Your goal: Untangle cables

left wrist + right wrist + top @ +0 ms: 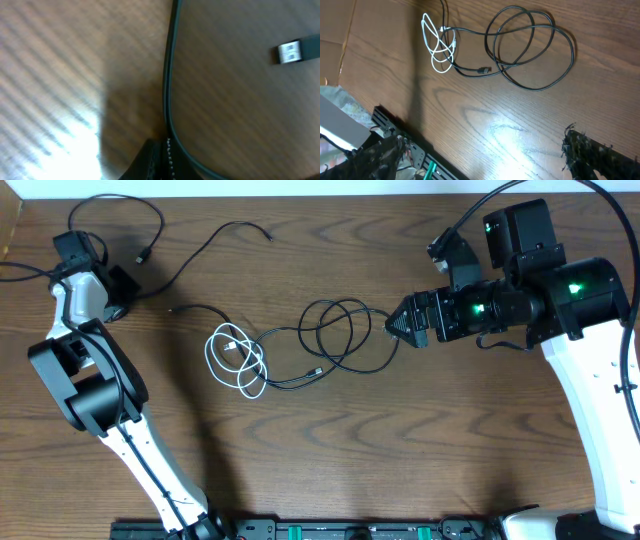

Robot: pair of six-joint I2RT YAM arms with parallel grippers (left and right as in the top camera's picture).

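Overhead, the right gripper [398, 323] is seen wide open just beside the black cable loops [345, 335], with the white cable [238, 360] lying beyond them. The left gripper [125, 292] is closed and well apart from both. At the left wrist, a black cord [167, 75] and a plug [290, 51] are shown close by. At the right wrist, the loops are found straight ahead, with nothing between.
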